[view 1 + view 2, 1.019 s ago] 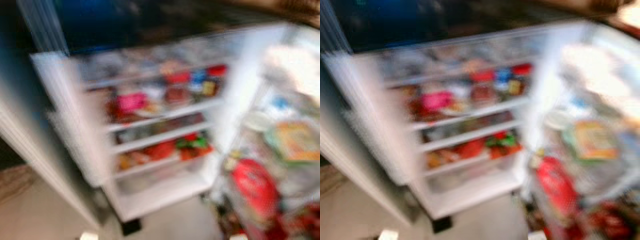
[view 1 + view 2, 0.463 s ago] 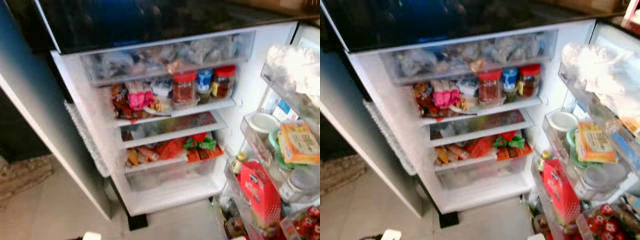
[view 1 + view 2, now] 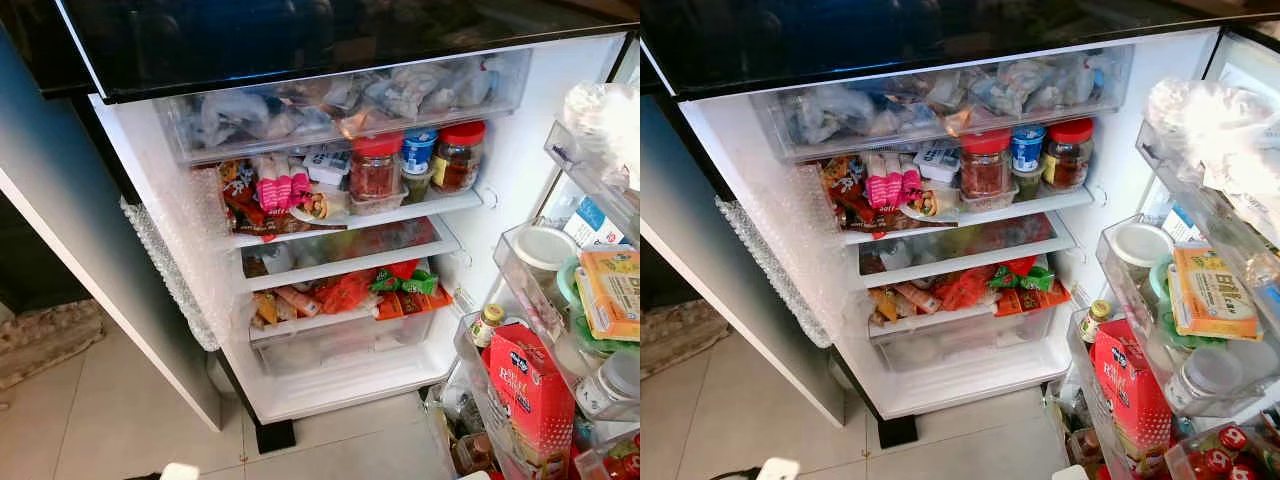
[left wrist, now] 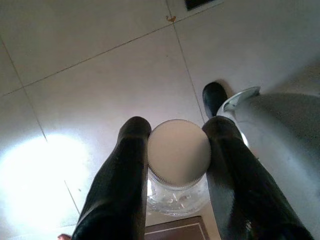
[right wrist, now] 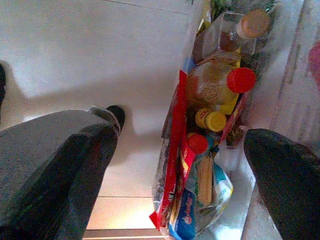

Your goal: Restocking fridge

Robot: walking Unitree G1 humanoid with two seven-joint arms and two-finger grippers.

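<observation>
Two black fingers of the left tool [image 4: 178,157] pinched a clear jar [image 4: 178,170] over the floor [image 4: 90,75]. The right tool [image 5: 180,165] was spread wide beside the fridge [image 3: 330,250] door.

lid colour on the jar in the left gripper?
White, on a clear glass jar; the lid shows best in the left wrist view.
</observation>
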